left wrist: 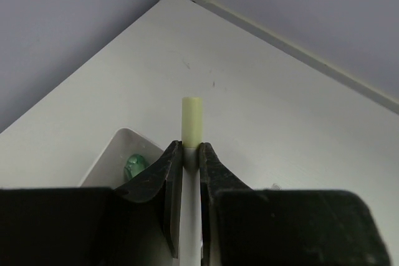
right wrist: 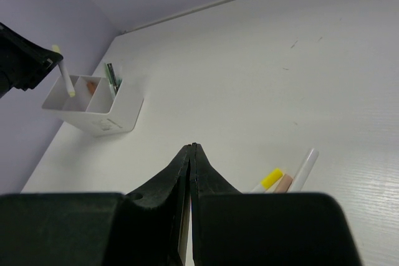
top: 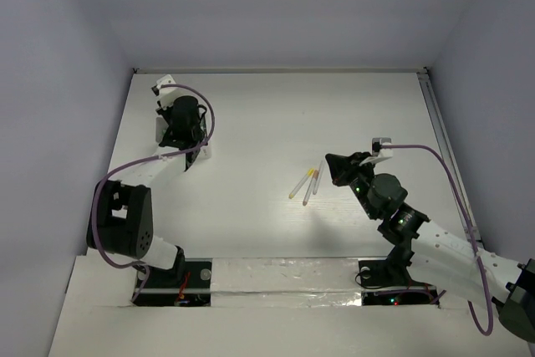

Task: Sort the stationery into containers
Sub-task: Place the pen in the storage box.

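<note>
Left wrist view: left gripper (left wrist: 190,155) pinches a pen (left wrist: 192,116) over the part-filled tray (right wrist: 120,116) (right gripper (right wrist: 191,151) closed, empty), three pens (top: 308,184) unsorted.

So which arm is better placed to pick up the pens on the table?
Right. The right gripper, shut and empty, sits beside those pens; the left gripper is at the tray, clamped on a pen.

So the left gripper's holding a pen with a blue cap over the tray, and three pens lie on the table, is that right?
Not quite. The left wrist view shows the cap is pale yellow, not blue. The rest stands: the left gripper holds the pen over the tray, and three pens lie on the table.
</note>
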`<state>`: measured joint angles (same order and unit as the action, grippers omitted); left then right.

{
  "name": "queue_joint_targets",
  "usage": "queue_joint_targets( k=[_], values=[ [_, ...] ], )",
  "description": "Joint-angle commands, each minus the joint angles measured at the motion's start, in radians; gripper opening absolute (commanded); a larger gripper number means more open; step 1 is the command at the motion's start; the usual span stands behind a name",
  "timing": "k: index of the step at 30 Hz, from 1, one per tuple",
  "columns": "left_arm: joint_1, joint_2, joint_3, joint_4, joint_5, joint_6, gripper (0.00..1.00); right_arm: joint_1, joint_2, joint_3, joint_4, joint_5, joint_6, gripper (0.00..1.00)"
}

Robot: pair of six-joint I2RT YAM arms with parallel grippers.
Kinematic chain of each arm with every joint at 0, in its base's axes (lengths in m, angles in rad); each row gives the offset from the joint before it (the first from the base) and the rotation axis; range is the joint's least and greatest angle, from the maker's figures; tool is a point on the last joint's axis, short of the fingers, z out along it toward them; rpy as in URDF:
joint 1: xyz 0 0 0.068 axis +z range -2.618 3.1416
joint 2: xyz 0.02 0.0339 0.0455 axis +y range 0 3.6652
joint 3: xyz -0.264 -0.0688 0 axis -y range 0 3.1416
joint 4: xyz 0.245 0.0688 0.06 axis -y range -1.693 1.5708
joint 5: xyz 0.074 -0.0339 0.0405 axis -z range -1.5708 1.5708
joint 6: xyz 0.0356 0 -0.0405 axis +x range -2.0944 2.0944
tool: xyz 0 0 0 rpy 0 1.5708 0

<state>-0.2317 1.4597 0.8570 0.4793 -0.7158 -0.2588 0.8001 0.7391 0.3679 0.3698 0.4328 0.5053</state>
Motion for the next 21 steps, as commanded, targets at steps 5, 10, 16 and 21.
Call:
queue_joint_targets(
  k=[5, 10, 16, 21],
  values=[
    [0.026, 0.047, 0.024, 0.080, -0.053, 0.064, 0.00, 0.007, 0.000, 0.046, 0.026, -0.005, 0.006, 0.06],
    [0.026, 0.071, 0.017, 0.110, -0.079, 0.099, 0.00, 0.007, 0.000, 0.045, 0.026, -0.002, 0.004, 0.06],
    [0.026, 0.074, 0.005, 0.117, -0.068, 0.092, 0.03, 0.007, 0.003, 0.046, 0.029, -0.002, 0.006, 0.06],
    [0.026, 0.076, -0.015, 0.120, -0.059, 0.072, 0.11, 0.007, 0.005, 0.045, 0.031, 0.000, 0.007, 0.07]
  ],
)
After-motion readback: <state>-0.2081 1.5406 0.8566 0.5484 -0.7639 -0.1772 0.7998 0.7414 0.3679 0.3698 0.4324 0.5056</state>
